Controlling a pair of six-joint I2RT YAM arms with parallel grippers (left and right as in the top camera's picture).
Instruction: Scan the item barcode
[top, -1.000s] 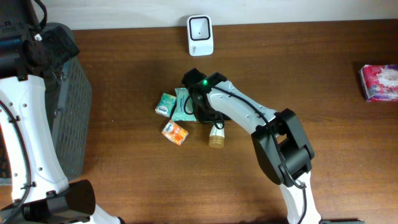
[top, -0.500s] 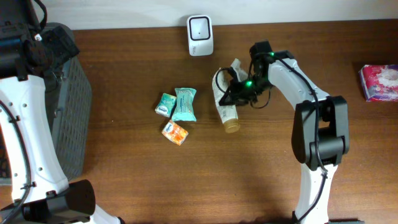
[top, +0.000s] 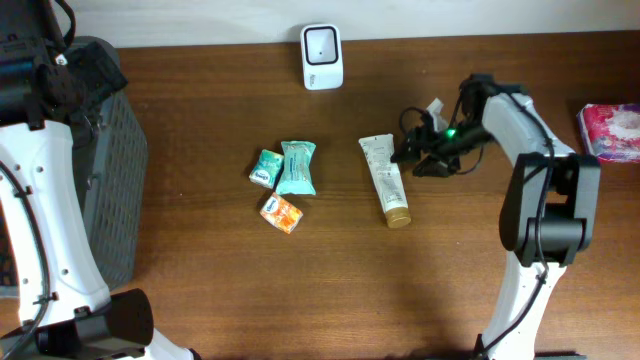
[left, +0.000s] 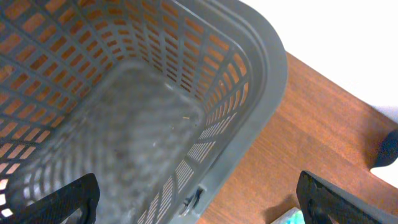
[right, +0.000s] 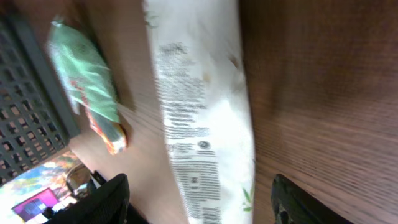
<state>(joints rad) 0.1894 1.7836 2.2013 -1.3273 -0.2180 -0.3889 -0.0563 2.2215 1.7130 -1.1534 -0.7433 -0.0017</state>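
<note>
Below and to the right of the scanner, the white tube lies flat on the wooden table. Its tan cap points away from the scanner, and its side with dark print faces up. The right gripper sits just past the tube, further right of the scanner. Its jaws are spread apart and grip nothing. In the right wrist view the tube lies on the wood, clear of both fingers. Below and to the left of the scanner are a teal packet, a green packet and an orange packet. Far left of the scanner, the left gripper hangs over the grey basket, jaws wide and empty. Far right of the scanner lies a pink pack.
</note>
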